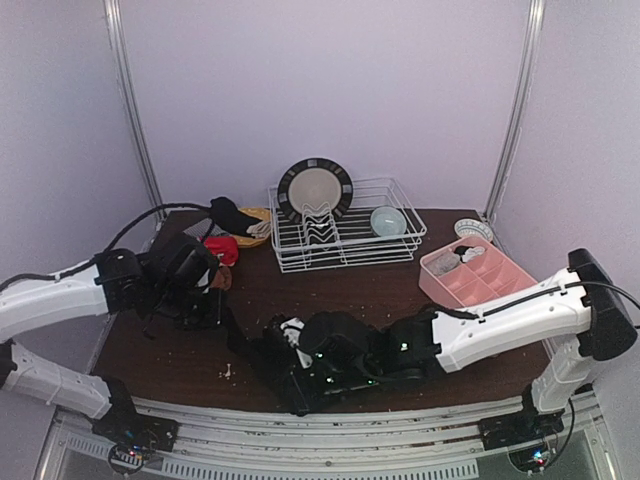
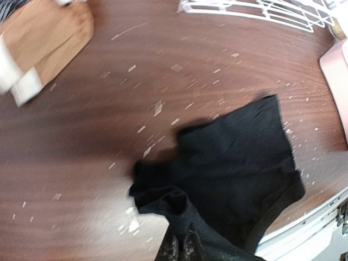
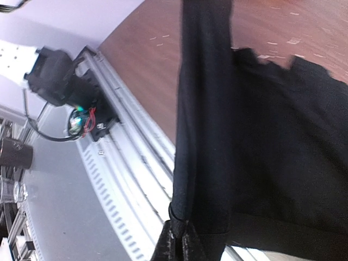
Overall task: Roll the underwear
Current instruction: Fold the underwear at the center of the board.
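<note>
Two robot arms grip one black underwear (image 2: pixel 239 179) at the near edge of a wooden table (image 2: pixel 109 109). The left gripper (image 2: pixel 181 244) is pressed together on a bunched corner of the garment, the rest of which lies flat just ahead and to the right of its fingertips. The right gripper (image 3: pixel 182 243) is likewise pinched on the same cloth, with a dark band running straight up from its jaws and the body of the garment lying beside it on the table. Well ahead of the left gripper and off to its left lies a brown object (image 2: pixel 51 38) with white parts. Far ahead stand a white dish rack (image 2: pixel 261 11) and, at right, a pink tray (image 2: pixel 338 81).
</note>
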Motion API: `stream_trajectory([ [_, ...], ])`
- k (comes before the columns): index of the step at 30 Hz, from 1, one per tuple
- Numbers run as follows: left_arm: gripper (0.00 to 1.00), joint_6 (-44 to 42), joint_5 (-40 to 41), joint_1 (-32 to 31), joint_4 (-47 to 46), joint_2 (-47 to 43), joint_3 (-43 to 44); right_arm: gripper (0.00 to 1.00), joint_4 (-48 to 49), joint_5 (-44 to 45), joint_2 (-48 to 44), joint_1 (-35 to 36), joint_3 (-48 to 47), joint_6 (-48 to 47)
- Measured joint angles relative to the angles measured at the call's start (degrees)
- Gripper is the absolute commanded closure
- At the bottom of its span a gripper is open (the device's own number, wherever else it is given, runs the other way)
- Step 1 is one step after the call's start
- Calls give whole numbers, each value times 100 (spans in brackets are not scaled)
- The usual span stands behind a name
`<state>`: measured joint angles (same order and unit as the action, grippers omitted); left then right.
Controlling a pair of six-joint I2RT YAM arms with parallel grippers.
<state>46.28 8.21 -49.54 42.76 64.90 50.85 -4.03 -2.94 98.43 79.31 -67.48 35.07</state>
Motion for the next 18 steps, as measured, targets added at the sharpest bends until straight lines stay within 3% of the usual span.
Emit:
stream_trajectory([
  [9,100,-299,142,-402,-175,2284,1668,100,411,275,-1071,-544,1720,492],
  [18,100,-529,-15,-518,-232,3641,2946,100,708,715,-1993,-927,2911,876],
])
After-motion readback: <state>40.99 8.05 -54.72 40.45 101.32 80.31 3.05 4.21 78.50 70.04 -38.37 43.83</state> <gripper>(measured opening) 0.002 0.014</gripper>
